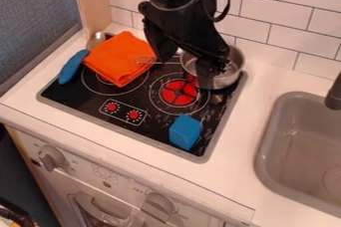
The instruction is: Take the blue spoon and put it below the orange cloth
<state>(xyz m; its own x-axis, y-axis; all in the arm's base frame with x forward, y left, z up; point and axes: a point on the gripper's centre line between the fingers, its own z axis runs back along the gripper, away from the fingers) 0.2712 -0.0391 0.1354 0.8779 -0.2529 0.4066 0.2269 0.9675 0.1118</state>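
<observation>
Spoon [72,66]: on the left part of the stove [83,104], just left of the cloth; metal bowl toward the wall [259,7], blue handle slanting down to the left, not below the cloth
Cloth [120,59]: orange, folded, spread over the stove's back left area, partly covering a ring
Pincer [182,71]: released, its fingers well apart; hanging from the top edge over the back of the stove, right of the cloth, in front of part of the pot
Pot [230,74]: metal, at the stove's back right; its wire handle shows leftward, between the fingers
Ring [178,93]: red centre, near the pot, toward the front
Block [185,131]: blue, on the stove's front right area
Dials [123,110]: two red ones, left of the block
Tabletop [236,146]: white, around the stove
Sink [269,121]: grey, at the right, with a dark tap [334,94] above
Oven [110,173]: below the tabletop's front edge, with knobs
</observation>
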